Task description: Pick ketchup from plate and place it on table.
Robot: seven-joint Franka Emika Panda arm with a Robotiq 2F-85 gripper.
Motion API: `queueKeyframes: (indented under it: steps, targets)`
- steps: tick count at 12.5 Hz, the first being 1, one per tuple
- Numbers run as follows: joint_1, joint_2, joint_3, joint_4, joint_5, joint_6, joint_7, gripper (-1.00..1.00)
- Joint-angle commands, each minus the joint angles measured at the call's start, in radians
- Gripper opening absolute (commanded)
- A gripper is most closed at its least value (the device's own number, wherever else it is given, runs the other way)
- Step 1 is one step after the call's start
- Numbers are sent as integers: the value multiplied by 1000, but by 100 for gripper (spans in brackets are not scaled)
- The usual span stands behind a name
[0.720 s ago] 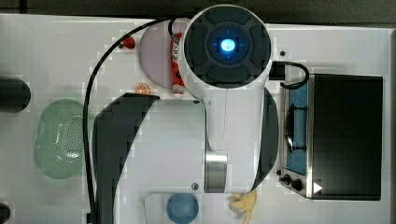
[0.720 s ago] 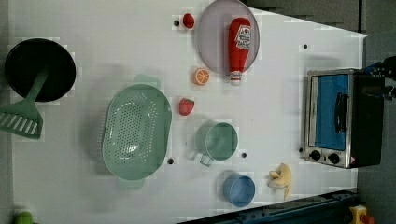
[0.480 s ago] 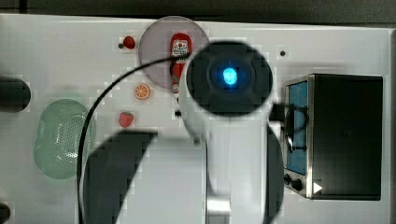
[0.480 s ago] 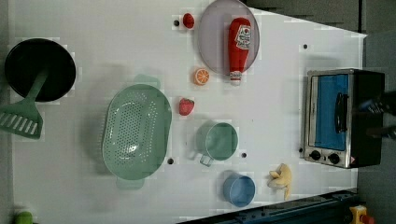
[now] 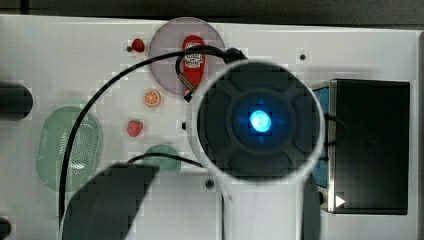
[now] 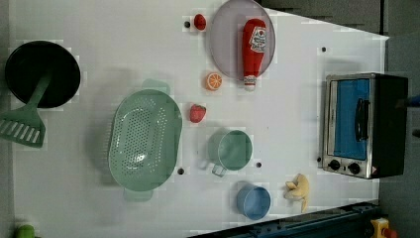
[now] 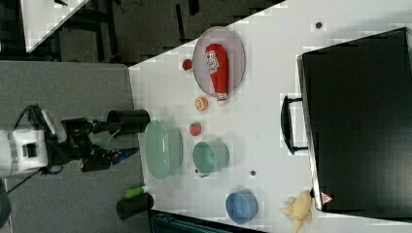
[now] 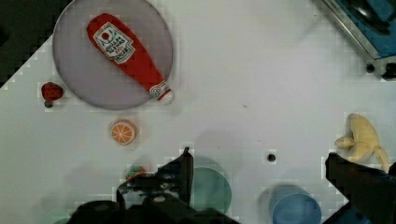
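Note:
The ketchup [image 6: 253, 49] is a red squeeze bottle lying flat on the lilac-grey plate [image 6: 225, 44], its whitish cap just over the rim nearest the orange slice. It also lies clear in the right view [image 7: 216, 65] and the wrist view [image 8: 128, 56]. In the top view a black cable crosses the ketchup [image 5: 193, 62], and the arm's round head with its blue light [image 5: 260, 120] hangs over the white table [image 6: 99, 29] beside the plate [image 5: 165, 50]. My gripper [image 8: 258, 156] is open wide, high above the table, well apart from the bottle, with nothing between its fingers.
An orange slice [image 6: 214, 81] and two strawberries [image 6: 199, 21] [image 6: 197, 113] lie near the plate. A green basket [image 6: 146, 139], green cup [image 6: 233, 148], blue dish [image 6: 253, 201] and banana [image 6: 298, 191] stand further off. A toaster oven [image 6: 361, 124] fills one end, a black pan [image 6: 42, 74] the other.
In the top view the arm's head has drifted toward the bottom and grown larger, uncovering the plate and bottle. The ketchup has not moved.

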State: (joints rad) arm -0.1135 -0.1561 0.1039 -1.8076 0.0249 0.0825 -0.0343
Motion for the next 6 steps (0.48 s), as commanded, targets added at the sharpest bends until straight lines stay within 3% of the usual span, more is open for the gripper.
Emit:
queueKeyframes:
  steps: [1, 6]
  targets:
    - [-9, 118, 15, -27, 3, 51, -61, 100]
    - [2, 254, 47, -24, 2, 176, -238, 100]
